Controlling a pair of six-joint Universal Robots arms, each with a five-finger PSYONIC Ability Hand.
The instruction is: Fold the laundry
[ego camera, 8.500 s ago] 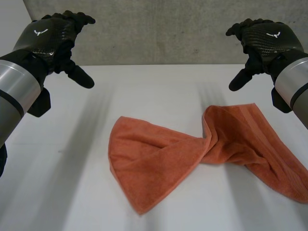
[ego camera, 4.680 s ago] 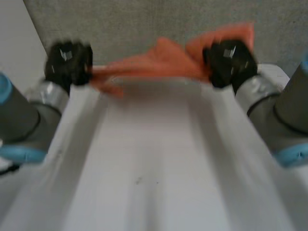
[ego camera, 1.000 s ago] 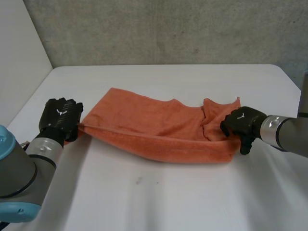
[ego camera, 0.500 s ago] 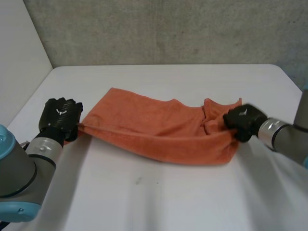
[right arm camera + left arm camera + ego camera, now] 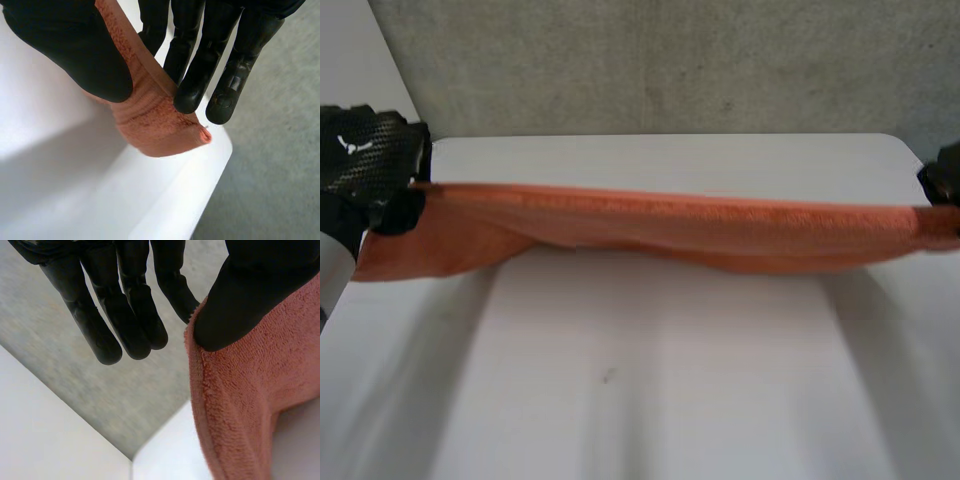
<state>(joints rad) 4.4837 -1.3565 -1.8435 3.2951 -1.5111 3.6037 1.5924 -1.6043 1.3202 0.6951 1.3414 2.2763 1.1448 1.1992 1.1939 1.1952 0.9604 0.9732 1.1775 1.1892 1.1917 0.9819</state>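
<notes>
Towel: an orange towel (image 5: 670, 225) is being held stretched in the air above the white table (image 5: 650, 380), sagging slightly in the middle.
Left hand: one end is being gripped by the left hand (image 5: 365, 150), the edge being pinched between the thumb (image 5: 250, 290) and a finger, with a loose flap hanging below.
Right hand: the opposite end is being gripped by the right hand (image 5: 945, 180), bunched cloth being squeezed between thumb and fingers (image 5: 197, 75).
Risk: the thin pinch at the left edge is being judged likely to slip if the stretch is tightened; the bunched right end may be laid down creased.
Hidden: the right hand is being cut off at the head view's border; which corners are being held cannot be told.
</notes>
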